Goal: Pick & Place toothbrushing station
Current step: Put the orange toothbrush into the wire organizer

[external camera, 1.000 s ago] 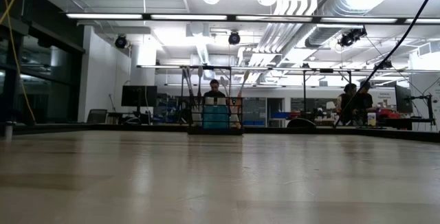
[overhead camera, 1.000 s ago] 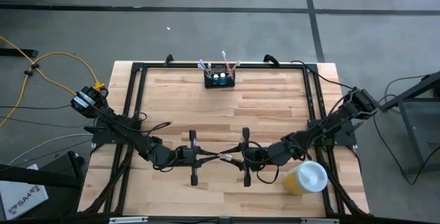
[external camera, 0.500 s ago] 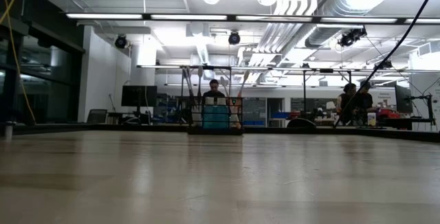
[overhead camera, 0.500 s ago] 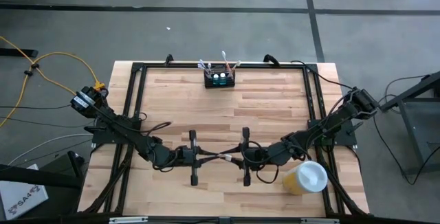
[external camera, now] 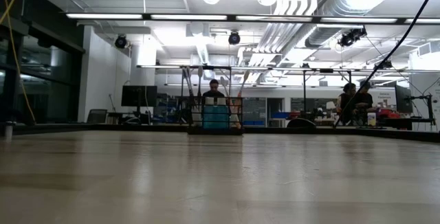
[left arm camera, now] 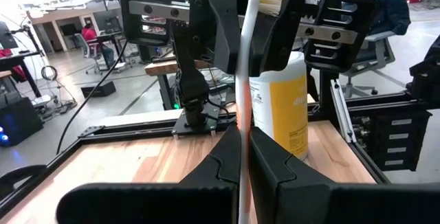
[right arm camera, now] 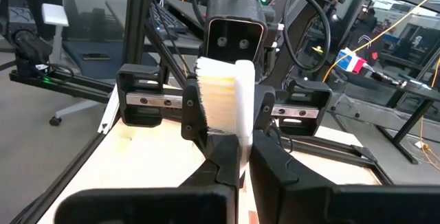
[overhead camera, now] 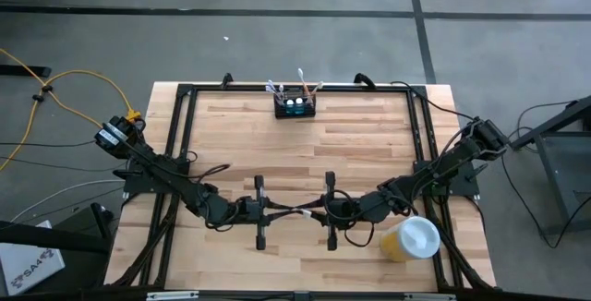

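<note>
Toothbrushing station, a small black rectangular caddy (overhead camera: pixel 295 105) with brushes in its top slots, stands at the far middle edge of the wooden counter (overhead camera: pixel 360 153) from above. Near the front, the left gripper (overhead camera: pixel 282 212) and right gripper (overhead camera: pixel 310 215) meet tip to tip, with a yellow cup with a white lid (overhead camera: pixel 410 238) beside the right arm. Level with the counter, the caddy (external camera: pixel 215 116) stands far off. At each wrist, both pairs of fingers are clenched on one white toothbrush (left arm camera: pixel 245 80), bristles (right arm camera: pixel 216 93) towards the right camera.

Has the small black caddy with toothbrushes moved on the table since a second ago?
No. The small black caddy sits at the same spot against the table's far black frame rail in the high view.
</note>
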### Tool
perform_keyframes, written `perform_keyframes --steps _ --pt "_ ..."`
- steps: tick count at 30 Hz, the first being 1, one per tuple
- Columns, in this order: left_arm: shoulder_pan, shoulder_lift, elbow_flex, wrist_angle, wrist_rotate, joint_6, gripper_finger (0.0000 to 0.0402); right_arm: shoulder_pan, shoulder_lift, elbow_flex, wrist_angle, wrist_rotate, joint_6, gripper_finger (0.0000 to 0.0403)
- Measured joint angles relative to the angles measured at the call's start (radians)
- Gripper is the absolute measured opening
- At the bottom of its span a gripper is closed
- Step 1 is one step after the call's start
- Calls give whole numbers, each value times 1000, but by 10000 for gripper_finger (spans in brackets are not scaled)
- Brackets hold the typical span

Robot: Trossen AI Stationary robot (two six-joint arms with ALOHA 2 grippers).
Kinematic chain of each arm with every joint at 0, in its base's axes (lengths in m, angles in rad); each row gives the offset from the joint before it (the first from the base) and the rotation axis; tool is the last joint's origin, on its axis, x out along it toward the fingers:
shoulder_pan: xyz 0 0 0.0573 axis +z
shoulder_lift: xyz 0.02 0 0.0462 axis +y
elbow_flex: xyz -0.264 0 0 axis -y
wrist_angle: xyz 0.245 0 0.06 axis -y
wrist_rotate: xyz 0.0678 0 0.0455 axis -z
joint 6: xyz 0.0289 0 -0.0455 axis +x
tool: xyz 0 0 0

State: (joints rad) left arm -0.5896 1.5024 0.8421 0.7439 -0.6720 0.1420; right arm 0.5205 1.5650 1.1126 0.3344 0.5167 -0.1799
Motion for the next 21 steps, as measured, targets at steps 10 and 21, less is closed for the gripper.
perform_keyframes --steps 10,21 --pt "0 0 0 1 0 -15 4 0 0 0 -2 0 0 7" --pt "0 -1 0 -1 -5 -30 90 0 0 -1 -16 1 -2 7"
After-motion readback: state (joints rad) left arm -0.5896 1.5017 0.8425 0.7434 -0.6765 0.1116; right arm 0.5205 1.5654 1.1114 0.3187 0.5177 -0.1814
